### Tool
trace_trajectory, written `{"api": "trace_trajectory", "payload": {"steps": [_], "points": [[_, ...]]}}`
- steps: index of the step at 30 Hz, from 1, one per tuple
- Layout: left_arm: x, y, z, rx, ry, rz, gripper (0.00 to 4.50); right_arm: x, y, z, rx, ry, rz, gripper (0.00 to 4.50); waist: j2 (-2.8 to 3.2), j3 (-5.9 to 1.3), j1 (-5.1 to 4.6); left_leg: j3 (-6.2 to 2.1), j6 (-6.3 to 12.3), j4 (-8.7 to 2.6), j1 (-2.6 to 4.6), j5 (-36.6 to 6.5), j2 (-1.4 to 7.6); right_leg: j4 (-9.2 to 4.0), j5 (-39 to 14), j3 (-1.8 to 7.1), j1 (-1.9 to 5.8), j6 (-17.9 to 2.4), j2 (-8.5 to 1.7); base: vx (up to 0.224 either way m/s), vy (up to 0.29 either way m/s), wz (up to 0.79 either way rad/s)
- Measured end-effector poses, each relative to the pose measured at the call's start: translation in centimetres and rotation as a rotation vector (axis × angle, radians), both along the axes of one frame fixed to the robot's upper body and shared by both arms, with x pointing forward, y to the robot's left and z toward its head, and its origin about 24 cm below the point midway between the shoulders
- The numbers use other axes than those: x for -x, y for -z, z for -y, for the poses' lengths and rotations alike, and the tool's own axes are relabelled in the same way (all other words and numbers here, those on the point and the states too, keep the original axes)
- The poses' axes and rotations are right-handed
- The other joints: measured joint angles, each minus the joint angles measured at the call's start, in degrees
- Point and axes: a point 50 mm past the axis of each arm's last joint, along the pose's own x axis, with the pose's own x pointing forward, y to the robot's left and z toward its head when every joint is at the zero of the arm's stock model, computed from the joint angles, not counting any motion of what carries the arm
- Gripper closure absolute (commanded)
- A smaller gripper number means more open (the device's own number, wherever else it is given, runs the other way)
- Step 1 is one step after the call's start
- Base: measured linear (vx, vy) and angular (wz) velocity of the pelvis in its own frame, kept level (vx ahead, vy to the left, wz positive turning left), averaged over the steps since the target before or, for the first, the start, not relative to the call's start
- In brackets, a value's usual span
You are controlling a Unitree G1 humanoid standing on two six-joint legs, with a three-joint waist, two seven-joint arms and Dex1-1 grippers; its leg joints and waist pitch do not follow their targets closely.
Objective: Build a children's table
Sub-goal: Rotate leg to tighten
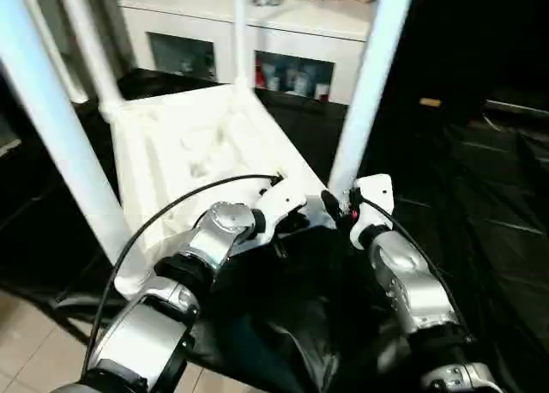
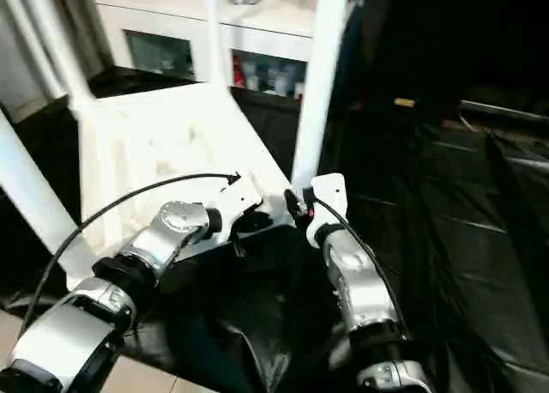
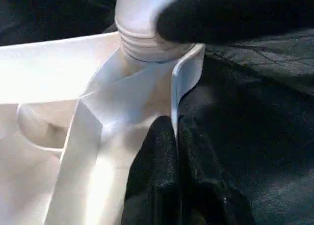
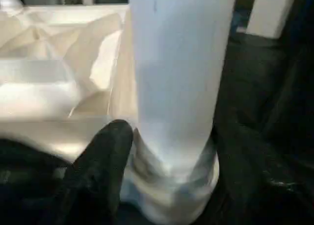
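The children's table lies upside down on a black sheet, its white ribbed tabletop [image 1: 197,144] facing up. Legs stand upright in its corner sockets: near left [image 1: 51,127], far left [image 1: 90,45], far back [image 1: 240,24] and near right [image 1: 371,84]. My left gripper [image 3: 175,131] is shut on the tabletop's thin rim wall [image 3: 186,82], right beside the near right socket. My right gripper [image 1: 343,206] is closed around the base of the near right leg [image 4: 181,77]. One black finger [image 4: 100,161] presses on its threaded collar, and the other finger is on the other side of the leg.
A white cabinet with glass doors [image 1: 274,33] stands just behind the table, with small items on top. The black sheet [image 1: 480,196] covers the floor to the right and front. Light tiles [image 1: 26,350] show at the near left.
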Motion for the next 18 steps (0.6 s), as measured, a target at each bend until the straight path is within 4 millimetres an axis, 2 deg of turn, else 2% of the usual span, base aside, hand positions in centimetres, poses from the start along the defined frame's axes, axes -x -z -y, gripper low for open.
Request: {"api": "trace_trajectory", "payload": {"steps": [3,7,11,15,18], "points": [[-0.1,-0.1,-0.5,-0.011,0.004,0.016,4.5,0.1,-0.2,0.7,0.024,-0.099,-0.003,1.19,-0.03,0.07,-0.28,-0.09,0.0,-0.03,-0.09,0.0,0.02,0.0,0.0,-0.13,-0.15,0.0,0.01,0.0,0.0,0.0],[-0.1,-0.3,-1.1,-0.015,0.043,0.02,4.5,0.6,-1.1,1.9,0.085,-0.301,-0.001,1.19,-0.04,0.13,-0.32,-0.1,0.0,-0.22,-0.27,0.0,0.04,0.02,0.0,-0.17,-0.31,0.0,0.04,0.0,0.0,0.0],[0.4,-0.5,-2.4,0.006,0.148,-0.001,4.5,1.4,-1.8,2.6,0.107,-0.489,-0.006,1.19,-0.03,0.15,0.1,-0.08,-0.02,-0.56,-0.32,0.0,0.06,0.05,0.2,-0.24,-0.46,-0.2,0.06,0.0,0.0,0.0],[1.0,-0.8,-4.4,0.02,0.225,-0.035,4.5,2.0,-2.0,2.0,0.11,-0.618,0.002,1.19,-0.03,0.15,0.24,-0.08,-0.04,-0.81,-0.41,0.0,0.16,0.07,0.2,-0.37,-0.68,-0.4,0.14,0.0,0.0,0.0],[1.2,-0.9,-5.0,0.025,0.24,-0.044,4.5,2.1,-2.1,1.8,0.129,-0.653,0.015,1.19,-0.03,0.15,0.21,-0.04,-0.04,-0.77,-0.41,0.0,0.16,0.02,0.2,-0.35,-0.76,-0.4,0.12,0.0,0.0,0.0]]}}
